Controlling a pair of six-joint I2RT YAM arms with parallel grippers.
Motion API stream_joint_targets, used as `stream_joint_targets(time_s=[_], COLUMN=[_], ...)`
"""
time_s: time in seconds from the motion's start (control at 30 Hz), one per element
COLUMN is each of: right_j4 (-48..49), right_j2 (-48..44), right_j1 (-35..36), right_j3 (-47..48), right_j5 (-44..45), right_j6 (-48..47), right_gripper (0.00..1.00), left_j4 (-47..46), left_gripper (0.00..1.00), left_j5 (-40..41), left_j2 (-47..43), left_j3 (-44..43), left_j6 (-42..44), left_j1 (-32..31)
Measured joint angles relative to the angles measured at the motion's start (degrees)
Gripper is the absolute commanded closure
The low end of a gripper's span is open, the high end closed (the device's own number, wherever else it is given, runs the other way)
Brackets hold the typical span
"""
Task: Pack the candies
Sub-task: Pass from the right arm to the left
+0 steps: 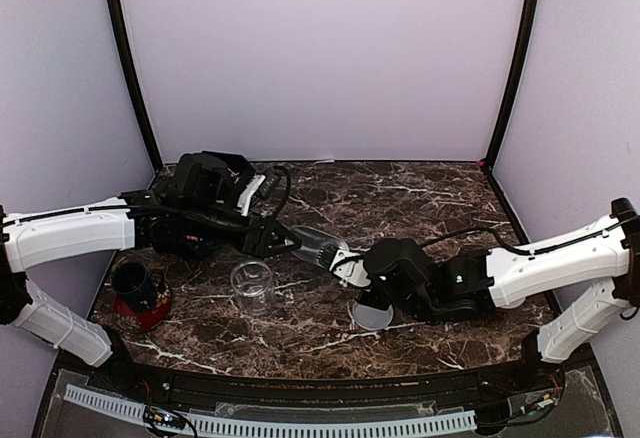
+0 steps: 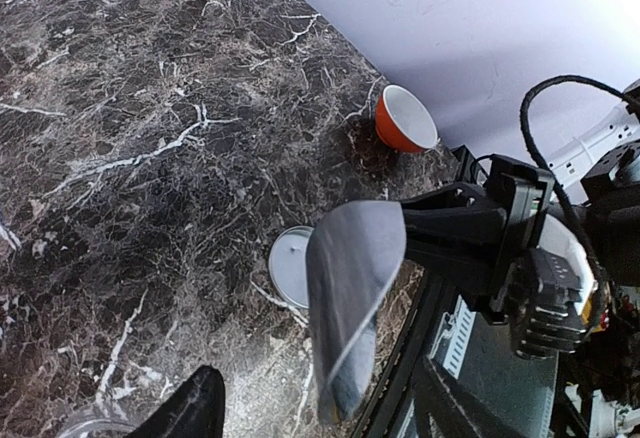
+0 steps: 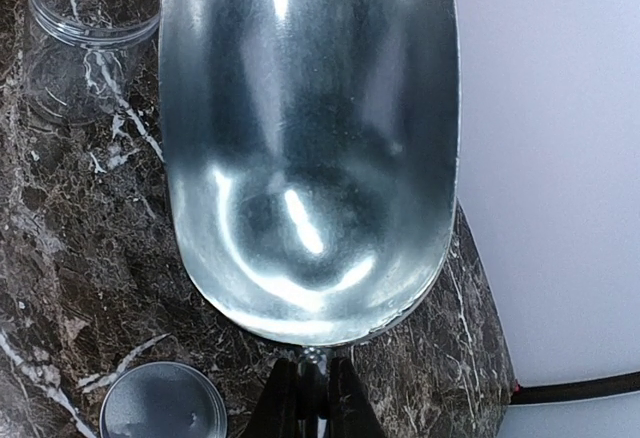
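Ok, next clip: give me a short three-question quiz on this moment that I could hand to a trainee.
1. True or false: the metal scoop is loaded.
2. Which one holds the scoop? A) the left one B) the right end effector C) neither
3. Fill in: the jar stands open, and the round lid lies flat on the ____.
Key: 1 false, the scoop is empty. 2 B, clamped on the scoop's handle. 3 table.
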State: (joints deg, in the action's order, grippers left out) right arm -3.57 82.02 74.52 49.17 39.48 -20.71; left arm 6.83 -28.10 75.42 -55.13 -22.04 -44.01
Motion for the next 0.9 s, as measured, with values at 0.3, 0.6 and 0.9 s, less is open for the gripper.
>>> stream_joint_targets(time_s=[0.3, 0.6, 0.9], right_j4=[2.3, 3.7, 4.4], right_j2=[0.0, 1.1, 1.3], right_j1=[1.3, 1.8, 2.5], right_j3=[0.0, 0.0, 0.0], right_j5=[1.7, 2.7, 3.1], right_j6=[-1.8, -2.9, -3.3], right_gripper=[1.0, 1.0, 0.79], left_j4=[-1.6, -2.3, -2.3], left_gripper=[0.7, 0.98, 1.0], left_j5=[-0.8, -1.7, 0.1], left_j2=[2.3, 2.6, 3.9], left_j3=[0.0, 0.0, 0.0], left_j6=[-0.7, -0.7, -0.5], left_j1=[-0.3, -0.5, -0.1])
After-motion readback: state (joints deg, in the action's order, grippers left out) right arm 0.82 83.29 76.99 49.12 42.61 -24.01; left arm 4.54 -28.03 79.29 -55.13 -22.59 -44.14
